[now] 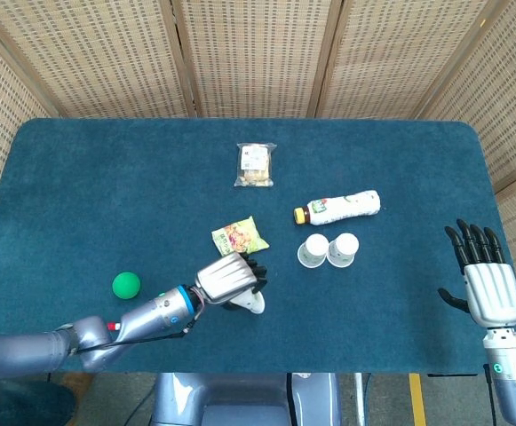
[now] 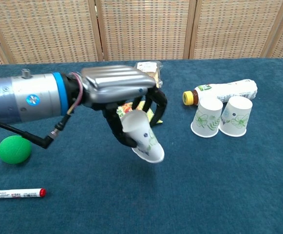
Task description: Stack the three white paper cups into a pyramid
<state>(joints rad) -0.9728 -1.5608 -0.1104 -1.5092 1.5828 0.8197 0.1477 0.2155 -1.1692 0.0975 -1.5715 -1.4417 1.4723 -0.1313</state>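
The base is being treated as ready: two cups [image 2: 222,116] are standing upside down, touching, beside the bottle [image 2: 224,90]. The third cup [image 2: 142,136] is being held tilted, off the tabletop [image 2: 204,195], by the curled fingers [image 2: 119,127] of the left hand [image 2: 126,105]; placing on top is judged not yet done. The right hand [image 1: 488,284], fingers spread and empty, is being shown only in the head view; the cup's tilt in both views.

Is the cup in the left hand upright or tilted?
Tilted. In the chest view the cup, held by the left hand, slants with its open rim down and to the right.
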